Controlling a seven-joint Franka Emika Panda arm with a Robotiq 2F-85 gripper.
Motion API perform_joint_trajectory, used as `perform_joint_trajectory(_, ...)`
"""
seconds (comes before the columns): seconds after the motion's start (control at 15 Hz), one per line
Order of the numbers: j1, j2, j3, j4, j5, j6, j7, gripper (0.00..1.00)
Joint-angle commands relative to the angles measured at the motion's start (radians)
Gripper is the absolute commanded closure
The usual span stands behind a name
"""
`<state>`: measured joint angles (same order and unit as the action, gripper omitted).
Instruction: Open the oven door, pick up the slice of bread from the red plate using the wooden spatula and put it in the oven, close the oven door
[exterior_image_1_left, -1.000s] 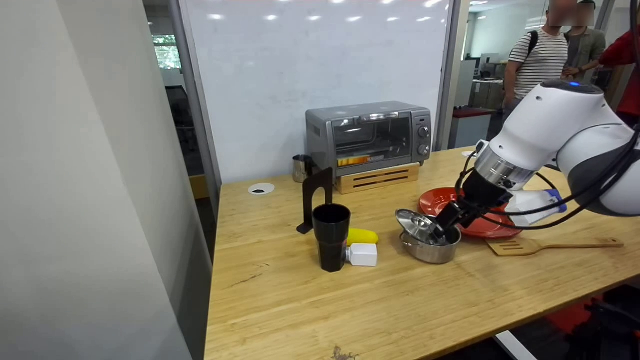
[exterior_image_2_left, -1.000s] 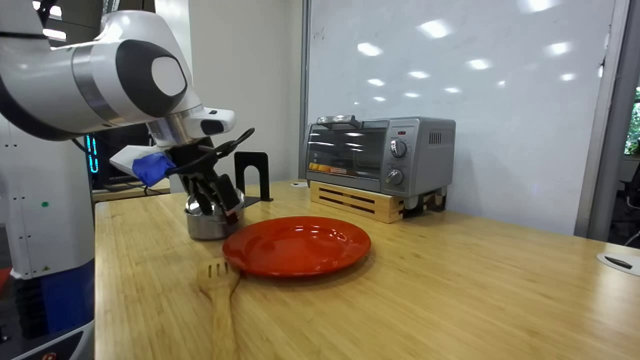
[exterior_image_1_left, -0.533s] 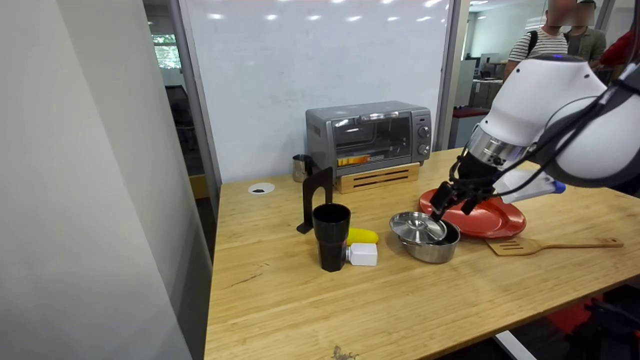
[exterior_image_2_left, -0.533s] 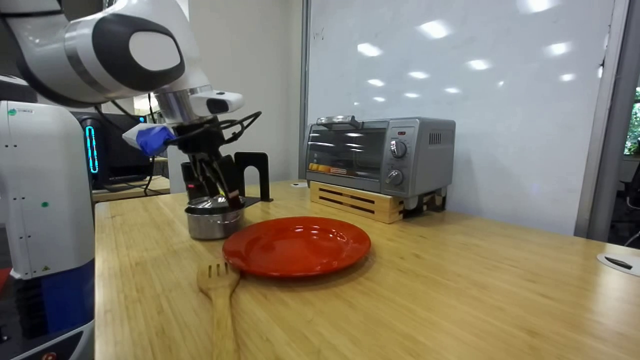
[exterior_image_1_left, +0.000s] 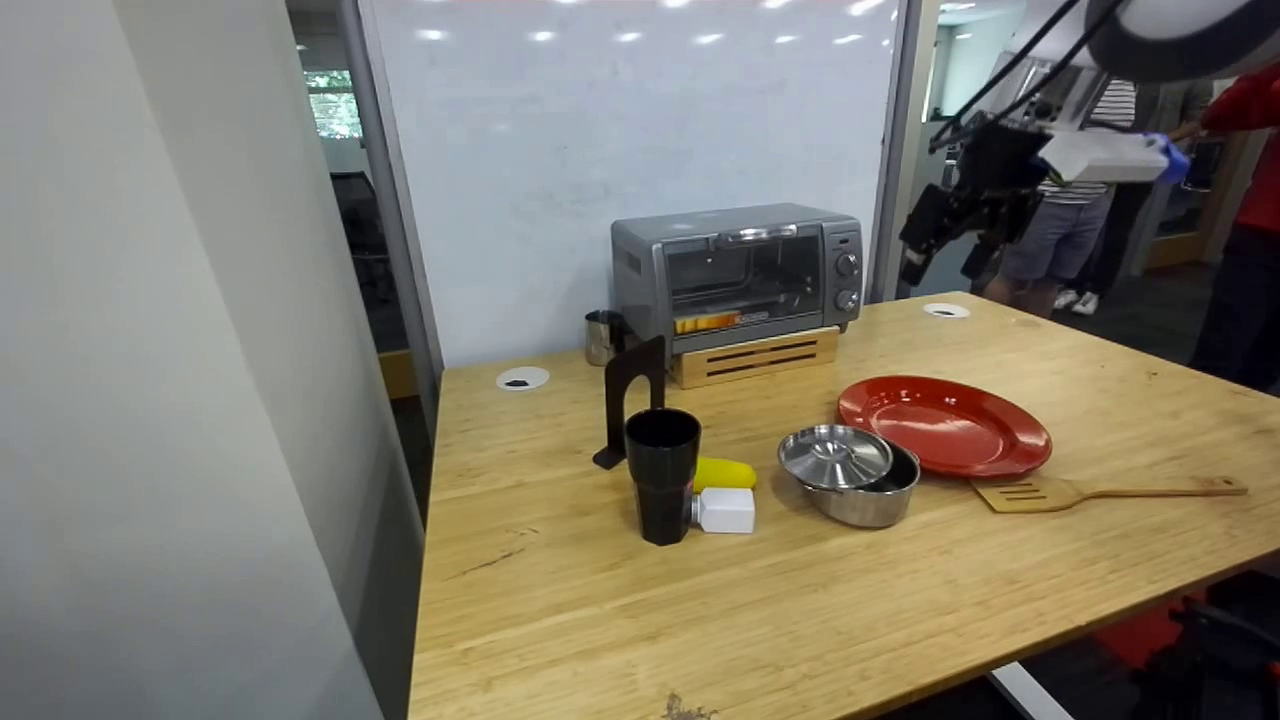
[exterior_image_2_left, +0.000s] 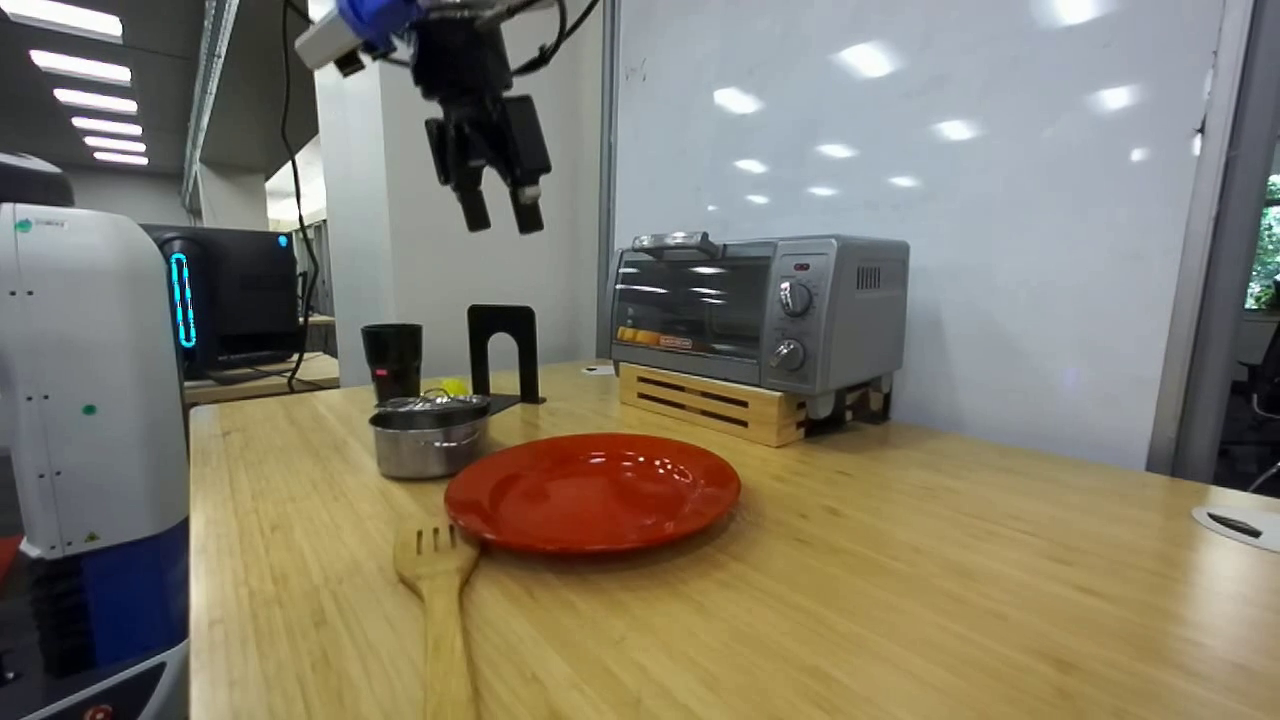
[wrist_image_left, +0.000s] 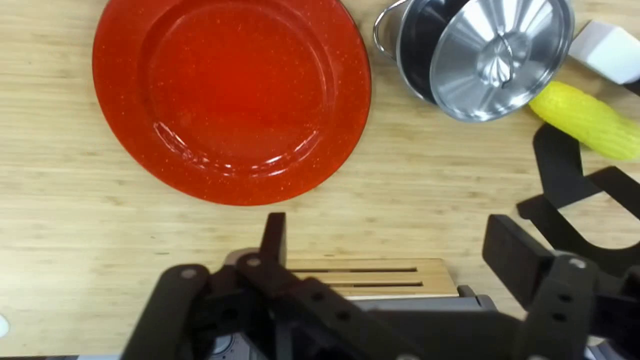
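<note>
The silver oven (exterior_image_1_left: 735, 222) stands at the back on a slatted wooden stand, in both exterior views (exterior_image_2_left: 850, 320). Its dark glass oven door (exterior_image_1_left: 745, 275) is shut. The red plate (exterior_image_1_left: 945, 425) lies bare on the table; it also fills the upper left of the wrist view (wrist_image_left: 235, 100). The wooden spatula (exterior_image_1_left: 1090, 490) lies flat beside the plate, its slotted end at the plate's edge (exterior_image_2_left: 440, 590). The slice of bread does not show. My gripper (exterior_image_2_left: 504, 218) is open and empty, high above the table. Its spread fingers show in the wrist view (wrist_image_left: 385, 225).
A metal pot (exterior_image_1_left: 865, 505) stands beside the plate, its lid (exterior_image_1_left: 835, 458) lying off-centre across the rim. Near it are a black cup (exterior_image_1_left: 663, 480), a yellow object (exterior_image_1_left: 725, 472), a white block (exterior_image_1_left: 727, 510) and a black bookend (exterior_image_1_left: 615, 400). A metal jug (exterior_image_1_left: 602, 338) stands left of the oven.
A second ago my gripper was down at the pot with the lid tilted up. The lid now lies flatter across the pot, and my gripper has risen well above the table.
</note>
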<state>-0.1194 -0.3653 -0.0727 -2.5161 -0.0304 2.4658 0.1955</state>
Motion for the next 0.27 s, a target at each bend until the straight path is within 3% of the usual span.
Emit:
perform_joint_trajectory(0.0,-0.008,-0.008,0.008,-0.001,0.005,-0.002,-0.004,0.00)
perform_joint_trajectory(0.2,-0.003,0.012,0.019,-0.018,0.004,0.007,0.005,0.00)
